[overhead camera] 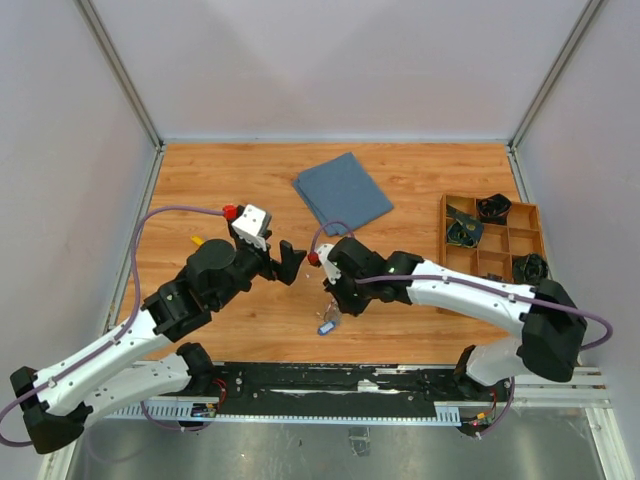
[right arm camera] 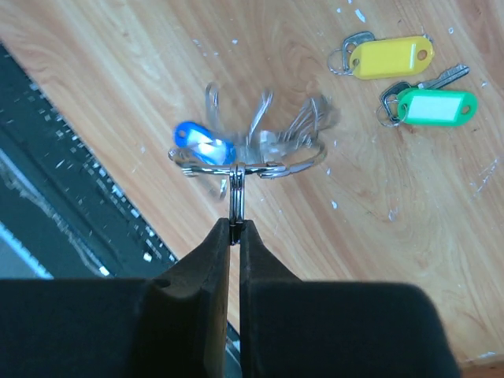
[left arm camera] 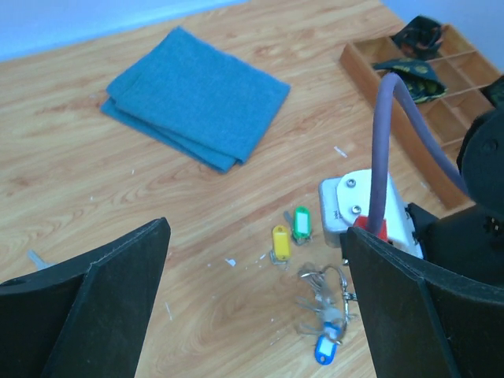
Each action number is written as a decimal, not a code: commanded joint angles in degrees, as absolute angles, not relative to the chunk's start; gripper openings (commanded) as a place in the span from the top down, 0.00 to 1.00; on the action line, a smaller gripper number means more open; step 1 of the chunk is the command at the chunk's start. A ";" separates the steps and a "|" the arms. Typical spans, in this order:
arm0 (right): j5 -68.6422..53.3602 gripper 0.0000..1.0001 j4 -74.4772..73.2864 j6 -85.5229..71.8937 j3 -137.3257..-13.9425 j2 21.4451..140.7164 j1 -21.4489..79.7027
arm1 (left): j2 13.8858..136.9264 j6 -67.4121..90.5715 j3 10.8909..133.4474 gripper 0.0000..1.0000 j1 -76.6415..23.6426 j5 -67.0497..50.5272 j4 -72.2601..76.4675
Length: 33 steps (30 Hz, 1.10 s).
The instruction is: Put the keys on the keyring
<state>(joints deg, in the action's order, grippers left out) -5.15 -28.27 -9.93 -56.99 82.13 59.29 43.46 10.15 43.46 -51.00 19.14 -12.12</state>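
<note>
1. Plainly, the right tool (right arm camera: 235,228) is pinched closed on the silvery chain bit (right arm camera: 235,193) of the keyring (right arm camera: 291,164) — a thin wire loop just beyond its tips.
2. That loop carries 1 blue-tagged key (right arm camera: 203,146) with a glossy oblong tag, plus blurred bare metal keys I cannot count.
3. 2 more lie loose on the wood-grain bench (right arm camera: 118,71) nearby — 1 yellow-tagged key (right arm camera: 391,57) and 1 green-tagged key (right arm camera: 435,106).
4. The left tool (left arm camera: 256,232) gapes wide and holds nothing.
5. 1 folded blue cloth (overhead camera: 343,190) lies farther back.
</note>
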 commanded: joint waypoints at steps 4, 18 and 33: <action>-15.57 1.00 -44.03 -1.99 -66.57 74.98 54.51 | 40.04 3.63 43.99 0.02 -50.75 10.17 -6.07; -25.83 1.00 -59.17 0.84 -84.87 71.42 48.12 | 40.90 -5.50 48.08 0.06 -63.68 13.54 -1.43; -29.78 1.00 -67.88 -2.99 -96.68 73.92 47.32 | 47.23 -23.26 54.60 0.06 -79.18 21.54 -1.96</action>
